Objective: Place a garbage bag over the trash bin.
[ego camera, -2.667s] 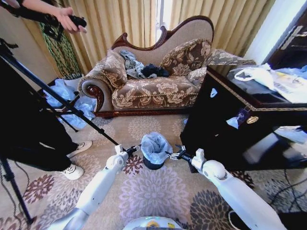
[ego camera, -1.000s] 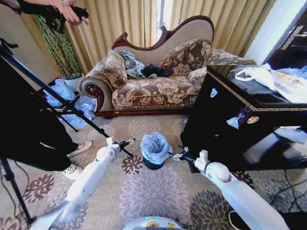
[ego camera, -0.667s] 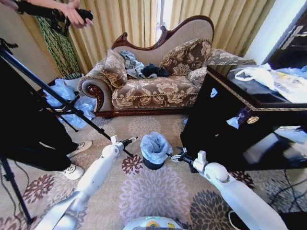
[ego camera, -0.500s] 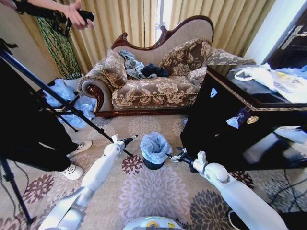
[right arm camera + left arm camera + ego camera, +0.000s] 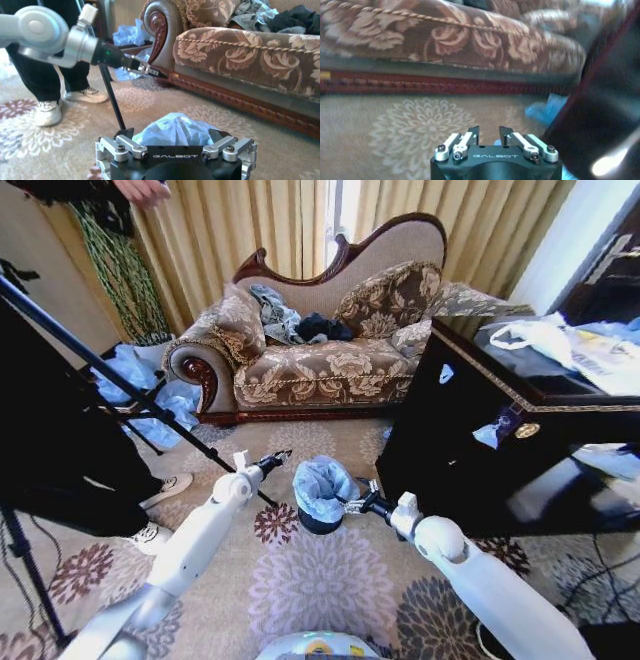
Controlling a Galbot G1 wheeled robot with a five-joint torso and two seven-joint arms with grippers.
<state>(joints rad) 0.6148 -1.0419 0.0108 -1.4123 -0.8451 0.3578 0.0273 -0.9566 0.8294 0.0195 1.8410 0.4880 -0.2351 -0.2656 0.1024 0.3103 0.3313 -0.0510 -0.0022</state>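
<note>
The trash bin [image 5: 318,524] is a small black cylinder standing on the patterned carpet in front of me. The pale blue garbage bag [image 5: 322,483] sits crumpled in and over its mouth, and the black wall shows below it. My right gripper [image 5: 350,505] is at the bin's right rim, wide open. In the right wrist view the garbage bag [image 5: 172,129] bulges just past that gripper [image 5: 171,133]. My left gripper [image 5: 278,457] hangs apart from the bin, up and to its left. Its fingers [image 5: 472,132] stand a narrow gap apart with nothing between them, over the carpet.
A brown floral sofa [image 5: 320,365] stands behind the bin. A glossy black cabinet [image 5: 500,440] is close on the right. A tripod leg [image 5: 150,415] slants in from the left, beside a person's white shoe [image 5: 150,538]. A heap of blue plastic [image 5: 140,380] lies at the sofa's left end.
My left gripper has left the bin's left rim and moved up. My right gripper has edged left, closer to the bin's right rim.
</note>
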